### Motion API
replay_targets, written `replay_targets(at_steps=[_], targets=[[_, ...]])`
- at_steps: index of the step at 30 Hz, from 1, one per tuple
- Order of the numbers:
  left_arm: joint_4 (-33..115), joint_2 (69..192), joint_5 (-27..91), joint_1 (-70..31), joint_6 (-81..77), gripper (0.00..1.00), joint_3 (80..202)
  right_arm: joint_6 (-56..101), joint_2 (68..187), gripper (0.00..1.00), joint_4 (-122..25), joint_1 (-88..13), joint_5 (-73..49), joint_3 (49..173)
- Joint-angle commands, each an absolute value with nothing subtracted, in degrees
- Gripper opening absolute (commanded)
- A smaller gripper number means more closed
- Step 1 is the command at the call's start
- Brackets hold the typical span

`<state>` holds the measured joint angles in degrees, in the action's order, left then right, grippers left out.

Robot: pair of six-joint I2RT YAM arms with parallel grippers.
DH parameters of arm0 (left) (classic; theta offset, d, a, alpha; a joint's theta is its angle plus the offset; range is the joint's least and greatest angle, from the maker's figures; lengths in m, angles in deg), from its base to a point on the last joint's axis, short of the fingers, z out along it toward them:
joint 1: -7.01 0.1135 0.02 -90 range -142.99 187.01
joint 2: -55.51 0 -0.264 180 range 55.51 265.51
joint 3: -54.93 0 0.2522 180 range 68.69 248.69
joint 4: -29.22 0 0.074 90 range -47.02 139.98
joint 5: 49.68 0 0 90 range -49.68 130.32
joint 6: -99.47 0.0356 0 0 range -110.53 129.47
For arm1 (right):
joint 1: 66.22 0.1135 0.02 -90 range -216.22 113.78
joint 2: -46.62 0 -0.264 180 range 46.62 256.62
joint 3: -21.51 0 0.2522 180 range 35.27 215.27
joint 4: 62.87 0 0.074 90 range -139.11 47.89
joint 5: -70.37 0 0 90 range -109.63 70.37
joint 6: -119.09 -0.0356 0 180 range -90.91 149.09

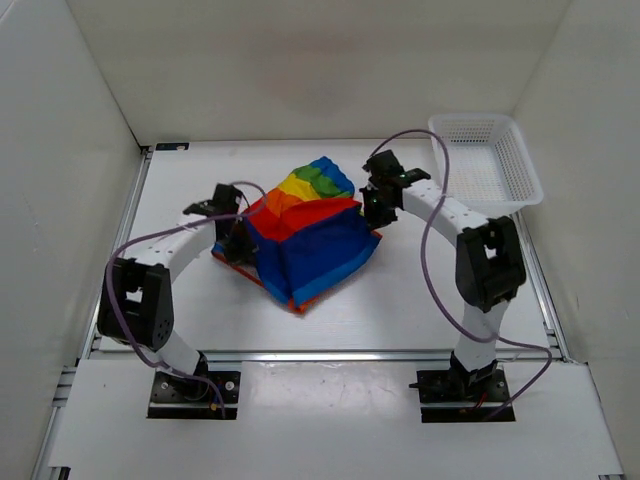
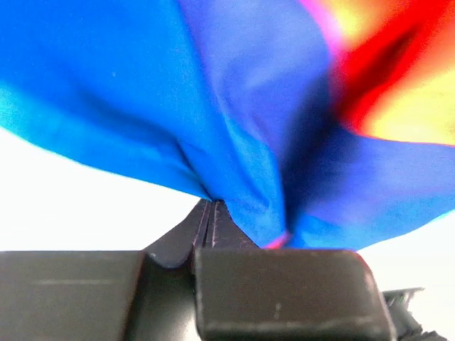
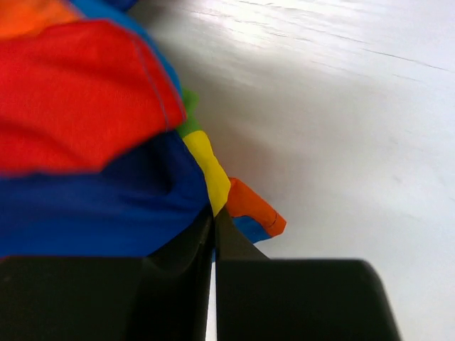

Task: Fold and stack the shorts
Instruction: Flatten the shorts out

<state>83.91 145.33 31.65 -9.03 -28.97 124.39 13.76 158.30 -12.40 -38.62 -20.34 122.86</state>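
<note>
Left hand (image 2: 211,207) pinches a blue fold of the shorts (image 1: 310,240) (bunched in the middle of the tabletop (image 1: 400,295)); right hand (image 3: 215,214) is clamped on their yellow-and-orange edge, opposite side.

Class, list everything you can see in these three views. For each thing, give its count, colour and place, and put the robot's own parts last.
shorts: one, rainbow-striped with much blue, bunched mid-table between the two grippers.
basket: one, white mesh, far right corner of the table.
table: one, white, under everything.
walls: three, white, at left, back and right.
cables: two, purple, one looping along each arm.
arms: two, white and black, bases at the near edge.
left gripper: one, black, shut on blue cloth at the shorts' left side.
right gripper: one, black, shut on the shorts' right edge.
</note>
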Motion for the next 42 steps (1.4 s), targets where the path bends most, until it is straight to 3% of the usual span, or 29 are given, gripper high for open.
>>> replay_targets(at_steps=[1, 7, 13, 14, 15, 16, 17, 19, 20, 21, 23, 26, 29, 34, 42], targets=[[91.39, 143.49, 39.87, -5.22, -21.39, 0.1, 138.97, 17.13, 145.97, 0.0, -12.03, -41.34, -15.86, 122.02], [100.46, 147.43, 46.29, -1.44, -16.47, 0.1, 163.03, 16.27, 135.23, 0.0, -2.1, -38.54, -15.85, 123.33], [105.55, 157.62, 46.55, -0.9, -15.93, 0.1, 178.53, 7.06, 129.07, 0.0, -0.6, -26.6, -18.82, 115.97], [107.65, 160.07, 46.56, -0.38, -15.06, 0.21, 181.69, 5.38, 128.54, 0.0, -0.6, -22.14, -22.67, 115.0], [108.45, 160.88, 46.56, -0.38, -14.45, 0.4, 182.59, 3.71, 128.53, 0.0, -1.12, -19.84, -22.71, 113.94], [109.07, 160.89, 46.56, 0.15, -14.44, 0.66, 183.12, 0.73, 128.01, 0.04, -3.65, -17.38, -22.19, 112.19], [109.6, 161.5, 46.56, 0.76, -14.44, 1.0, 183.12, 0.7, 128.0, 0.17, -5.85, -11.43, -20.44, 111.56], [110.3, 160.02, 46.56, 1.55, -13.92, 1.0, 181.99, 1.75, 131.85, 0.56, -7.71, -4.64, -17.26, 114.25], [110.3, 157.58, 45.95, 2.08, -13.91, 1.0, 181.11, 2.71, 133.79, 0.68, -5.71, 1.05, -18.3, 116.63], [110.3, 155.9, 45.25, 2.69, -13.3, 1.0, 178.67, 2.72, 137.37, 0.7, -2.65, 3.11, -21.62, 119.35], [109.17, 152.03, 44.02, 3.22, -12.43, 1.0, 175.41, 1.32, 138.2, 0.71, 2.63, 4.45, -31.36, 122.71], [106.98, 143.51, 38.67, 3.23, -11.19, 0.96, 166.36, 0.62, 134.78, 0.71, 2.13, -0.72, -32.9, 119.92], [105.39, 135.07, 31.28, 1.57, -10.57, 0.91, 154.5, -0.7, 131.18, 0.6, 0.82, -9.51, -30.19, 115.71], [99.94, 123.37, 21.19, -5.63, -18.89, 0.8, 132.47, -3.34, 129.41, 0.59, -3.14, -25.04, -24.39, 112.79], [92.29, 118.78, 20.89, -27.86, -32.45, 0.75, 120.2, -1.59, 140.21, 0.61, -11.31, -46.5, -10.5, 114.88]])
